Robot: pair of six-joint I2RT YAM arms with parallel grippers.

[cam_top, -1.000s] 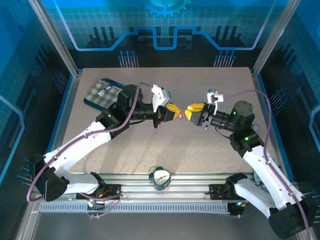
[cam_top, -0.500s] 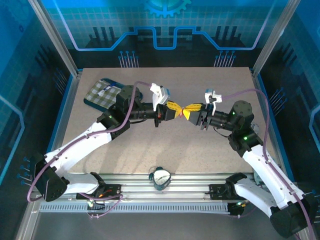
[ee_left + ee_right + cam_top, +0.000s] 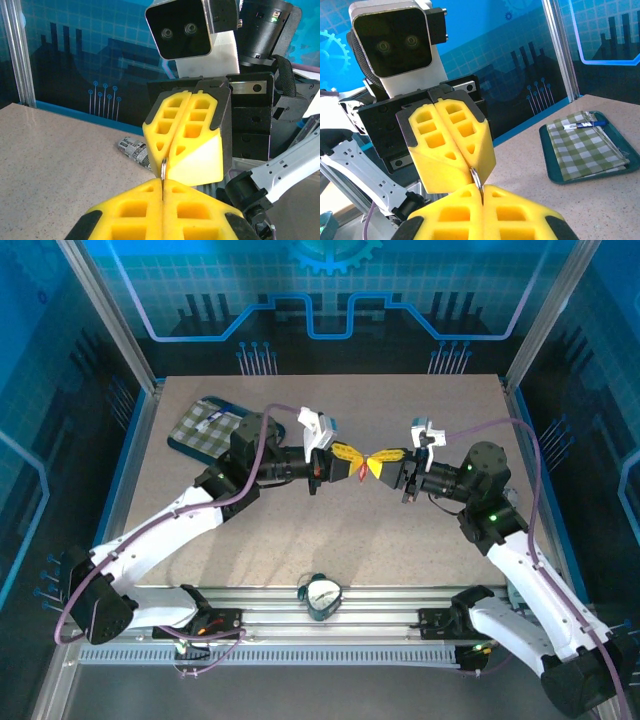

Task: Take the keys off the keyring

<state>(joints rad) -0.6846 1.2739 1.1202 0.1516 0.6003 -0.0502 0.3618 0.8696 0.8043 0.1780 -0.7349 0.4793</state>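
left tool [image 3: 358, 460] and right tool [image 3: 374, 462] meet on the keyring [image 3: 163, 167], closing the middle; tabletop [image 3: 330, 530] beneath lies open, tray [image 3: 205, 427] far-left.

The surface [image 3: 330, 530] is matt, speckled laminate. The left hand [image 3: 351, 457] and right hand [image 3: 384, 457] are moulded in matt yellow plastic, hollow-celled. The keyring [image 3: 163, 167] is thin, shiny metal wire. The tray [image 3: 555, 176] looks like glossy teal plastic, lined with checked woven cloth [image 3: 587, 142].

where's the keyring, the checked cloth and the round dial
keyring [image 3: 163, 169], left wrist view, on the exposed stretch of its thin metal loop
checked cloth [image 3: 585, 145], right wrist view, on the middle of the cloth
round dial [image 3: 322, 593], top external view, on the centre of its white face
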